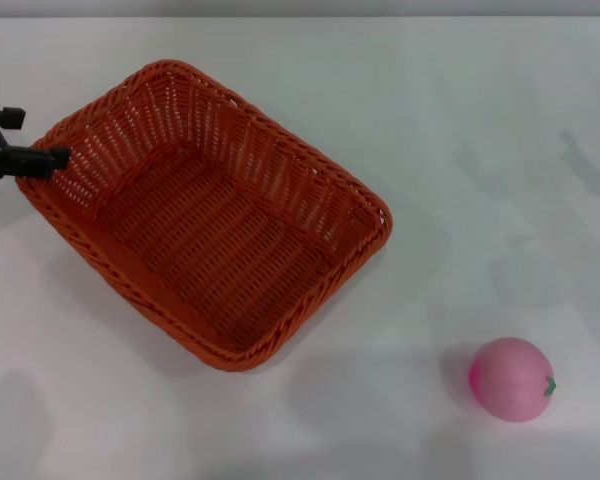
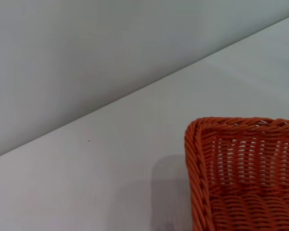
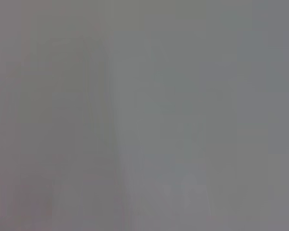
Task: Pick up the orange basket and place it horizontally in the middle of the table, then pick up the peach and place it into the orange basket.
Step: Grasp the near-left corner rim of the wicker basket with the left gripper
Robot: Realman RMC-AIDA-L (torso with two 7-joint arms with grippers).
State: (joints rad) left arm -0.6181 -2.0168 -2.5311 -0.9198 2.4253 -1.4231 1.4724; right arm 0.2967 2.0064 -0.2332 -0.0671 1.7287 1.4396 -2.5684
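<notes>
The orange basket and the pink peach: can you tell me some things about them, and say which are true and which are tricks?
1. The peach is inside the orange basket. False: it lies on the table, apart from the basket, toward the robot's right and nearer the robot.
2. The basket is empty. True.
3. The left gripper is at the basket's rim on the robot's left. True.
4. The basket lies straight across the table. False: in the head view it sits turned at a slant.
5. The right gripper is holding the peach. False: nothing touches the peach; only a dark bit of the right arm shows at the head view's right edge.
</notes>
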